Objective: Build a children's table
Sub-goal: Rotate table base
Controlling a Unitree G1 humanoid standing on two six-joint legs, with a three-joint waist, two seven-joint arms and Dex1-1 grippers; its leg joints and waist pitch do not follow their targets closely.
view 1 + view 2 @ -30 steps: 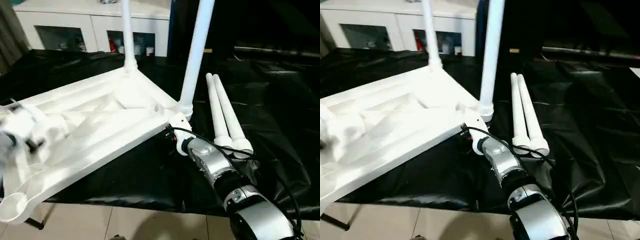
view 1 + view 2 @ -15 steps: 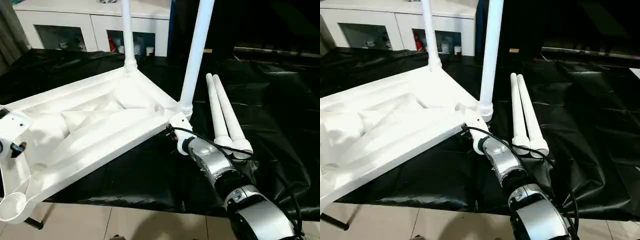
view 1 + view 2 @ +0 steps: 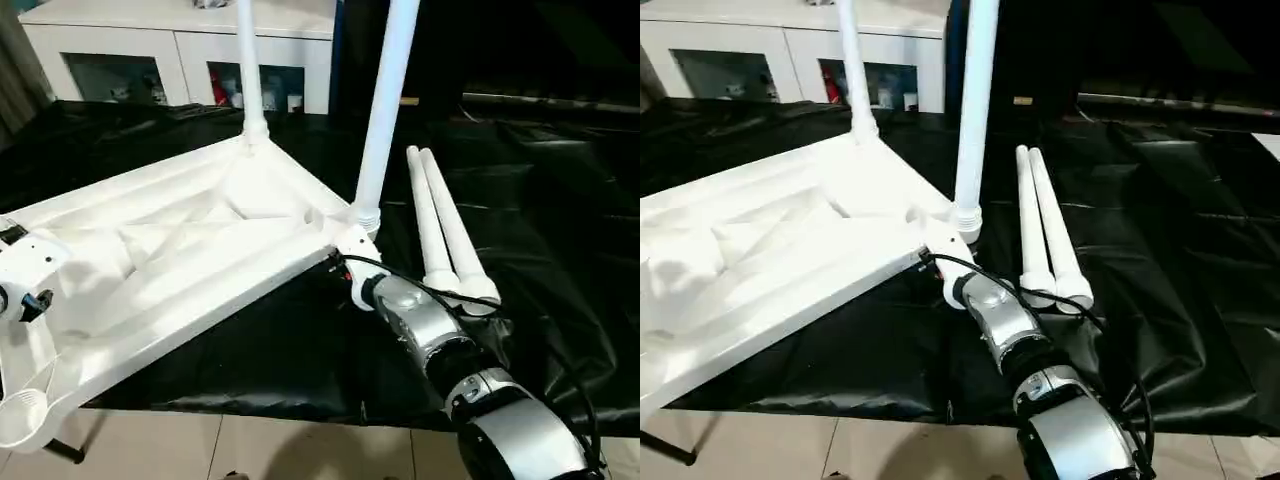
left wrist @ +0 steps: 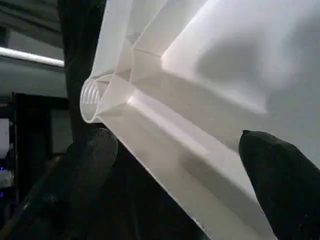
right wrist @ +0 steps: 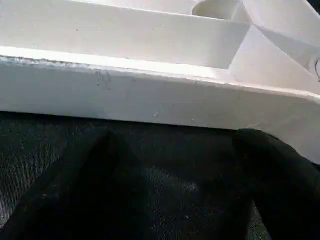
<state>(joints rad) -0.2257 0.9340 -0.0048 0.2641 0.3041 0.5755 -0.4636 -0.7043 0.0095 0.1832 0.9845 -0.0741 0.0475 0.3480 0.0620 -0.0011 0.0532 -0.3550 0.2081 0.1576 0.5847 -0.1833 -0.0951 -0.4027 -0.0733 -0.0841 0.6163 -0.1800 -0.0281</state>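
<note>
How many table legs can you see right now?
4: two legs stand upright in the tabletop's far corner sockets; two lie loose side by side on the black sheet.

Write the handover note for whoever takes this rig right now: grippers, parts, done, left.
Left gripper: open, its fingers either side of the tabletop's edge by an empty corner socket.
Right gripper: open, facing the rim beside the nearer fitted leg.
Tabletop: underside up on the black sheet, one end overhanging the floor.
Done: two legs stand in their sockets.
Left: two loose legs lie side by side on the sheet, still to fit.
</note>
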